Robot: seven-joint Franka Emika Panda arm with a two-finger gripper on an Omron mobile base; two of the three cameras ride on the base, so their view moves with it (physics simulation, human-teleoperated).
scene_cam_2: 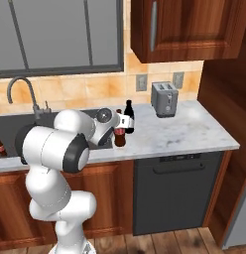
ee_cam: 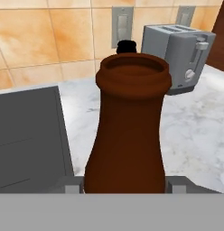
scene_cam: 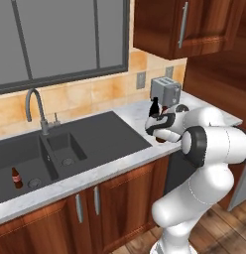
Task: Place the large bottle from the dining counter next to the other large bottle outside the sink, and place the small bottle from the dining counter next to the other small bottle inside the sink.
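gripper: clamped around the large bottle
large bottle: on the surface, just right of the sink, beside the other large bottle
toaster: farther right of sink

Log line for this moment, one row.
gripper: shut on large bottle | bottle beside other large bottle | worktop right of sink
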